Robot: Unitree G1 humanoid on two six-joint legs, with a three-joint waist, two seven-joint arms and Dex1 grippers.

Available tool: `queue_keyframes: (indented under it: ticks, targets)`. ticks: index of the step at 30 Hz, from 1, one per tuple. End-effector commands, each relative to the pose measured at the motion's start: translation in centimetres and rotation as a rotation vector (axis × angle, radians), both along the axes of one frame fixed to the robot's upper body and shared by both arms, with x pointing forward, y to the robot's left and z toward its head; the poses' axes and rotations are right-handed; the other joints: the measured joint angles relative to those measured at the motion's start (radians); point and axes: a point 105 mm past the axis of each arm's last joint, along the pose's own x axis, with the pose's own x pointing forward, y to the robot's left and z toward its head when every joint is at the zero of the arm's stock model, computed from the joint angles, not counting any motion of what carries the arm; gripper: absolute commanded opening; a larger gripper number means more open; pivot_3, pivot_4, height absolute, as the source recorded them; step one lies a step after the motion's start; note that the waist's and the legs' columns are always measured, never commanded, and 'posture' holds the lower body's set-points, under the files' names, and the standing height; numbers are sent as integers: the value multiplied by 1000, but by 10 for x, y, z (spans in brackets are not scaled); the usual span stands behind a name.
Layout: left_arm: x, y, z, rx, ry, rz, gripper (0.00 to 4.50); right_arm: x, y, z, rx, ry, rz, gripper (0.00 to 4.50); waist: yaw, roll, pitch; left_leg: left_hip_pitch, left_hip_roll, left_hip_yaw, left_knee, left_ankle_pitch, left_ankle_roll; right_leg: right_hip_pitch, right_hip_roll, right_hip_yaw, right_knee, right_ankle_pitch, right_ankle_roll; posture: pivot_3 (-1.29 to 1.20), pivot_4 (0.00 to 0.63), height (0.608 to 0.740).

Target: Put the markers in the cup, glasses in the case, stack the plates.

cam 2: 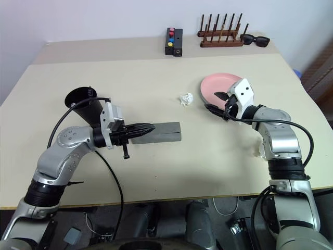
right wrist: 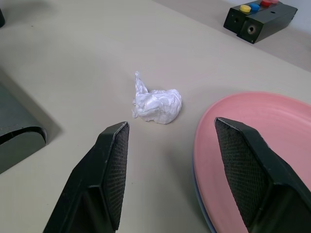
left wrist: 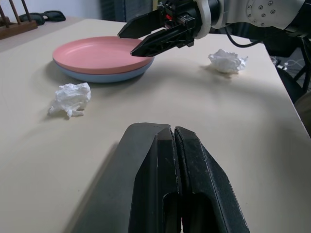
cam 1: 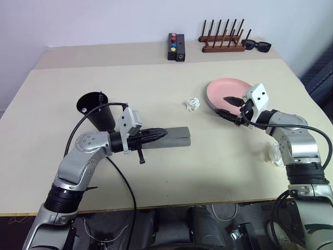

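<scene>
— Where the pink plate (cam 1: 225, 89) sits on the blue plate (left wrist: 104, 77), how do they look?
— Both are round, shallow, smooth plastic. Pink lies on top; of the blue only a thin rim shows beneath it, clearest in the left wrist view. They rest on the matte beige table (cam 1: 156, 172), toward its right side.
— And the right gripper (cam 1: 232, 101)?
— Its two black fingers (right wrist: 112, 170) stand apart, holding nothing. Their inner pads have a fine cross-hatched grip. One tip hangs over the pink plate's near rim, the other over bare table; whether either touches the plate I cannot tell.
— The left gripper (cam 1: 160, 133)?
— Its jaws are pressed together, a thin seam between them, empty. It points level over the case (cam 1: 174, 137), a grey rectangular hard shell with rounded ends, lid down. The fingers cover the case's left part, so whether they touch it is unclear.
— The cup (cam 1: 99, 109)?
— Black, tapered, round-rimmed, standing upright just behind the left arm, which hides its base. A slim dark tip pokes up inside the rim; I cannot make out what it is.
— Anything else?
— One crumpled white paper wad (cam 1: 192, 104) lies between the case and the plates. Another wad (cam 1: 274, 153) lies beside the right forearm, partly hidden. At the back stand a black box (cam 1: 176, 47) with coloured buttons, a wooden peg rack (cam 1: 222, 39) and thick black sunglasses (cam 1: 256, 45).
</scene>
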Motion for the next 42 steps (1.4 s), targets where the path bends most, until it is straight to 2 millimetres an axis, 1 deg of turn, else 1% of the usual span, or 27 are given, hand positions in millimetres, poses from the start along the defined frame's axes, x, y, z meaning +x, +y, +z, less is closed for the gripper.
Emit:
queue_keyframes:
  ticks: [1, 42]
  targets:
    - [-1, -1, 10, -11, -46, -7, 0, -1, -2, 17, 7, -60, 1, 2828, 0, 0, 0, 0, 0, 0, 0, 0, 0, 0, 0, 0, 0, 0, 0, 0, 150, 740]
    - [0, -3, 11, -15, -52, -4, 0, -1, -8, 14, 5, -59, -14, 2828, 0, 0, 0, 0, 0, 0, 0, 0, 0, 0, 0, 0, 0, 0, 0, 0, 150, 740]
